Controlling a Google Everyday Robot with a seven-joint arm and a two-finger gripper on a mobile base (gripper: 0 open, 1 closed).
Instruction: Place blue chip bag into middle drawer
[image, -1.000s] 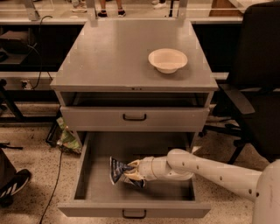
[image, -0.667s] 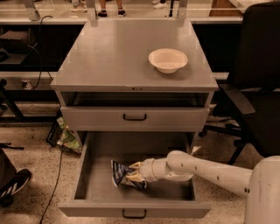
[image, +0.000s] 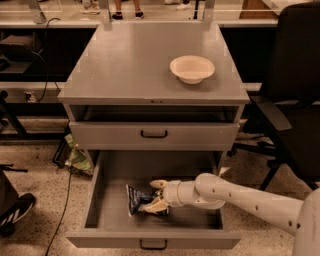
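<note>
The middle drawer is pulled wide open at the bottom of the grey cabinet, and its flat front has a small black handle. The blue chip bag, dark foil with white lettering, lies low over the drawer floor, left of centre. My gripper reaches into the drawer from the right on its white arm. Its cream fingers are open at the bag's right end.
A shallower grey drawer above is closed. A white bowl sits on the cabinet top. A green crumpled wrapper lies on the floor to the left. A black chair stands on the right and a shoe is at the far left.
The gripper and the bag have sunk slightly lower in the open drawer. The fingers have opened to let go of the bag.
</note>
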